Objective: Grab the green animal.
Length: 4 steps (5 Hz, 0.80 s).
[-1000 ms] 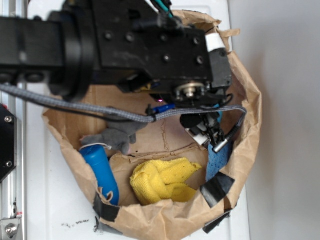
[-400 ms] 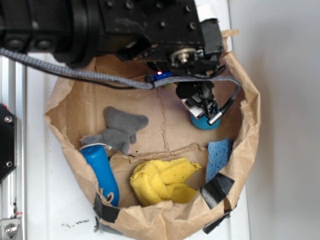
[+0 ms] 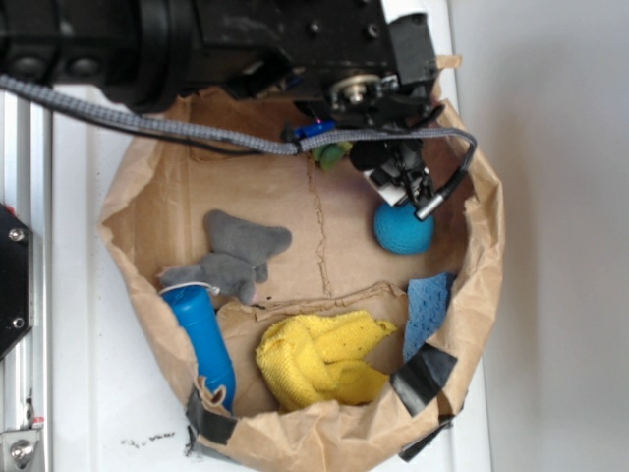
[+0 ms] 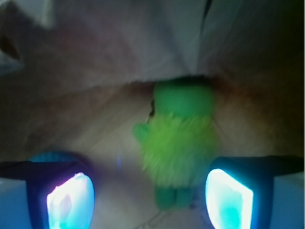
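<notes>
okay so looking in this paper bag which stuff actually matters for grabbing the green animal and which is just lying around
For the job:
- green animal, against the bag's far wall
- gripper, fingers open, the toy ahead between them

Just lying about:
- grey plush animal
- blue ball
- blue cylinder
- yellow cloth
- blue sponge
- paper bag that holds them all

the arm (image 3: 197,39) is blocky black, dotted with small screws, a grey braided cable (image 3: 147,123) running beneath it; below that cable's end, the hand (image 3: 408,187) shows black-and-white parts and two glowing-padded fingers (image 4: 66,198).
</notes>
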Motion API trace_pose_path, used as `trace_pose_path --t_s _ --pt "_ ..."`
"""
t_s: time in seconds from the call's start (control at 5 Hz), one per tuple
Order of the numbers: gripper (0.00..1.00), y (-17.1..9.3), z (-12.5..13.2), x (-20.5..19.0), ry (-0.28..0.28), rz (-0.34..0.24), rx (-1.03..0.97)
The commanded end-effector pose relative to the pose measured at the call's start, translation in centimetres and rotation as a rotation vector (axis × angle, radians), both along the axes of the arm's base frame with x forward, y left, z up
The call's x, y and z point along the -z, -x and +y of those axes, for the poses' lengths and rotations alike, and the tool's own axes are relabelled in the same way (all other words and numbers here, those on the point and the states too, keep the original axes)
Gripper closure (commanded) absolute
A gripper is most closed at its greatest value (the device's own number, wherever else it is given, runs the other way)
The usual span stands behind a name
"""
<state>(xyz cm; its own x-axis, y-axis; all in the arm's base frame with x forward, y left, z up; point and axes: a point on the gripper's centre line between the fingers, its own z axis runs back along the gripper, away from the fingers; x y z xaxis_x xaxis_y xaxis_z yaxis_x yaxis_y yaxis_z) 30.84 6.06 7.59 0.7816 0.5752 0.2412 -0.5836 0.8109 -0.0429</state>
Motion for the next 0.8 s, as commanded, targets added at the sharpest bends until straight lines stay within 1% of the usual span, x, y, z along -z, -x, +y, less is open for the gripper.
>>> trace_pose_path --t_s 0.0,0.2,0.4,0.6 --pt "0.00 -1.2 2.3 0.0 -0.030 -0.093 -0.017" --pt "0.00 -1.9 1.7 2.0 -0.044 -0.101 0.031" --pt "0.00 -2.4 0.6 4.7 0.087 0.035 0.106" --pt "0.00 -2.4 0.7 5.7 0.056 0.041 0.104"
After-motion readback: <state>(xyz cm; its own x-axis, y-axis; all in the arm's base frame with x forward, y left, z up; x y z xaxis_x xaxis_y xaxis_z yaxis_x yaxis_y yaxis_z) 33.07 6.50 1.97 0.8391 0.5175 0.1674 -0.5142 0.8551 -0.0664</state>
